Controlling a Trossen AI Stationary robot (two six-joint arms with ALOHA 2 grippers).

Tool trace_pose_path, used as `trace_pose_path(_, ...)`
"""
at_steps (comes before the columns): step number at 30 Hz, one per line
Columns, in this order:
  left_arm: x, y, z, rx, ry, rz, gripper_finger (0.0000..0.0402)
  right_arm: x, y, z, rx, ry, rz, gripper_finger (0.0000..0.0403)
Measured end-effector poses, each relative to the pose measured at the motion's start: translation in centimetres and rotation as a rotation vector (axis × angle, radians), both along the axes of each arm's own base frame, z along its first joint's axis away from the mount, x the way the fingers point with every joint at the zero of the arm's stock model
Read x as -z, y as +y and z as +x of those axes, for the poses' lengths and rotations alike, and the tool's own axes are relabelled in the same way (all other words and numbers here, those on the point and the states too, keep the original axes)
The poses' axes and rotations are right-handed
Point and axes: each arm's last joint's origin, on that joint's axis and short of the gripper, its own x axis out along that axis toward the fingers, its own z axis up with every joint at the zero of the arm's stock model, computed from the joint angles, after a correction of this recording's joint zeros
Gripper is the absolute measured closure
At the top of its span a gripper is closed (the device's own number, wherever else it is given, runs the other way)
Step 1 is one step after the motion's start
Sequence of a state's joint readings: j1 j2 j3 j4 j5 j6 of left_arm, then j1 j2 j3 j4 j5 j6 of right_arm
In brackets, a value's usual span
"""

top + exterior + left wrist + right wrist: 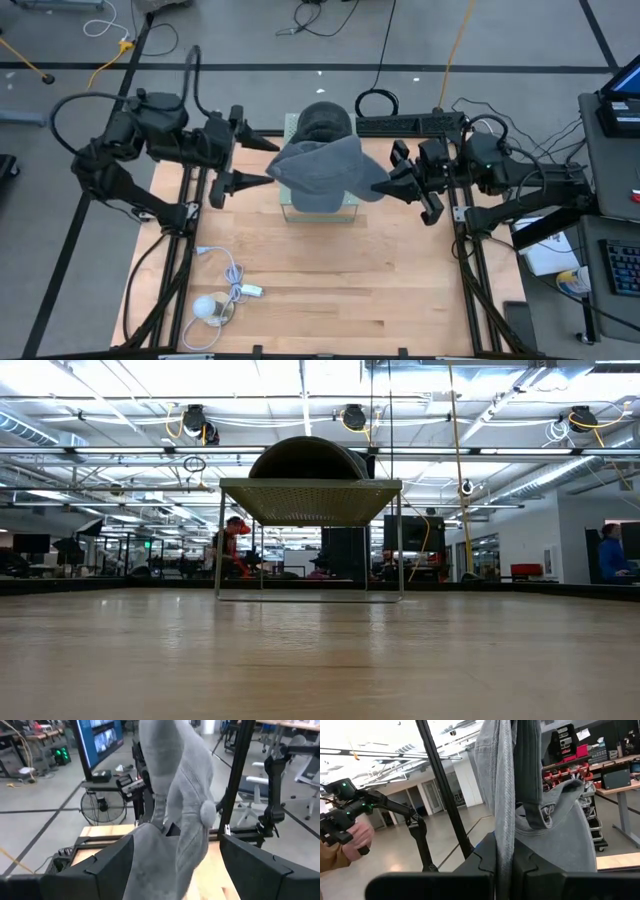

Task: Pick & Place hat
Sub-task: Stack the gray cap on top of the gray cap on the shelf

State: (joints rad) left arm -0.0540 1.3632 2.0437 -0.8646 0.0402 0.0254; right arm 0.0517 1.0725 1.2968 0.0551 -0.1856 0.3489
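Note:
A grey cloth hat [320, 170] with a top button [207, 810] and a back strap [540, 812] hangs over a mesh-topped stand [310, 488]. A dark dome [308, 457] sits on the stand's top, toward its far side. My right gripper [385, 187] is shut on the hat's right side. My left gripper [272, 163] is open at the hat's left edge, one finger on each side of the cloth; I cannot tell whether they touch it. The low view shows neither the hat nor the grippers. My right gripper pinches a fold of the hat's cloth [506, 845] between its two shut fingers, at the hat's right side [375, 185]. The fingers come roughly level from the table's right. The hat rises past the fingers and spreads toward the left, lifted above the stand.
A white cable with a plug and a round white piece [225, 292] lies at the near left of the wooden table [330, 290]. A black power strip [405, 125] runs along the far edge. A person's hand with a controller [347, 836] shows beyond the table.

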Motion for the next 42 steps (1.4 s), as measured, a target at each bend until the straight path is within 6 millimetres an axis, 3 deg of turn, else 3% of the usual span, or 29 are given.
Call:
trace_pose_path(10, 0.8, -1.0, 1.8, 0.026, 0.035, 0.006, 0.0105, 0.3, 0.0, 0.1, -0.001, 0.031, 0.000, 0.0399)
trace_pose_path(30, 0.4, -1.8, 1.7, 0.049, -0.004, -0.050, 0.0109, 0.4, 0.0, 0.1, 0.001, 0.041, 0.002, 0.0398)
trace_pose_path(34, 0.4, -1.8, 1.7, 0.049, -0.004, -0.051, 0.0148, 0.4, 0.0, 0.1, 0.001, 0.043, 0.002, 0.0397)
trace_pose_path(42, 0.4, -1.8, 1.7, 0.049, 0.000, -0.054, 0.0273, 0.4, 0.0, 0.1, -0.002, 0.042, 0.000, 0.0397)
